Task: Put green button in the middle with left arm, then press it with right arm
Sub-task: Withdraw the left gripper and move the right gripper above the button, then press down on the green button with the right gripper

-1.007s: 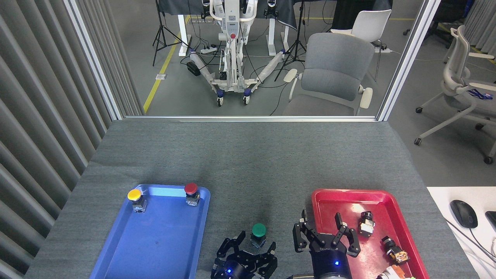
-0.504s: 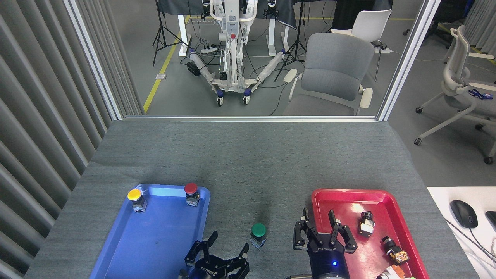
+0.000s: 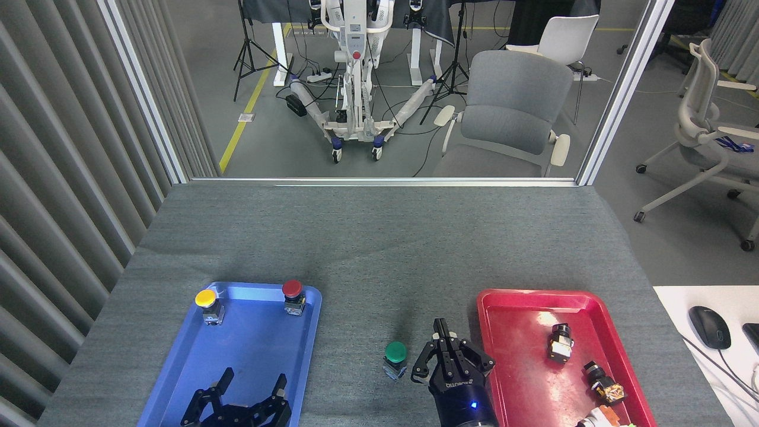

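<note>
The green button [image 3: 395, 354] stands upright on the bare gray counter [image 3: 367, 249], cap up and boxy base down, its long axis vertical, in the middle gap between the blue tray [image 3: 178, 379] and the red tray [image 3: 522, 299]. The right pincer [image 3: 446, 362] sits just right of it, apart from the cap, fingers drawn together to a point aimed at the far side, clenched on nothing. The left pincer [image 3: 249, 398] hangs low over the blue tray's near end, fingers spread, released. Yellow [image 3: 206, 298] and red [image 3: 292, 289] buttons stand at the tray's far end.
</note>
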Motion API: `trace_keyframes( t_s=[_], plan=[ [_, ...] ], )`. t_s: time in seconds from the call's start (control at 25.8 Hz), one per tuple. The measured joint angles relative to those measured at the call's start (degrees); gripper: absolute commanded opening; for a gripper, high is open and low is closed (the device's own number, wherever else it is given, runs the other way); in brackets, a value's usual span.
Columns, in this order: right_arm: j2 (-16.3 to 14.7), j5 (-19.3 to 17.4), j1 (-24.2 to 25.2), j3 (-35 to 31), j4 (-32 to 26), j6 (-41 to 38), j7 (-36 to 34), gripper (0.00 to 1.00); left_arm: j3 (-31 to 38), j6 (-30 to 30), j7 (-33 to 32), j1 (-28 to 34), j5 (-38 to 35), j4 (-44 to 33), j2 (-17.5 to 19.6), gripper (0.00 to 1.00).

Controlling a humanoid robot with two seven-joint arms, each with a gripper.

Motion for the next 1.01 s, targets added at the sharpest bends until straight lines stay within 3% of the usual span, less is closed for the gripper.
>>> trace_keyframes(
  t_s=[0.19, 0.35, 0.74, 1.01],
  plan=[
    [0.5, 0.4, -0.9, 2.0, 3.3, -0.9, -0.1, 0.0, 11.5, -0.3, -2.1, 0.6, 0.0, -0.1, -0.2, 0.99],
    [0.8, 1.6, -2.7, 2.9, 7.1, 0.2, -0.2, 0.0, 16.9, -0.6, -0.4, 0.8, 0.1, 0.2, -0.5, 0.99],
    [1.3, 2.8, -4.9, 5.9, 13.4, 1.8, -0.4, 0.0, 18.5, -4.6, 0.6, -0.4, -0.1, 2.1, -0.8, 0.99],
    [1.4, 2.8, -5.5, 6.4, 17.1, 2.4, -2.5, 0.0, 18.7, -8.7, 0.5, -6.4, 0.8, 6.7, -0.9, 0.99]
  ],
)
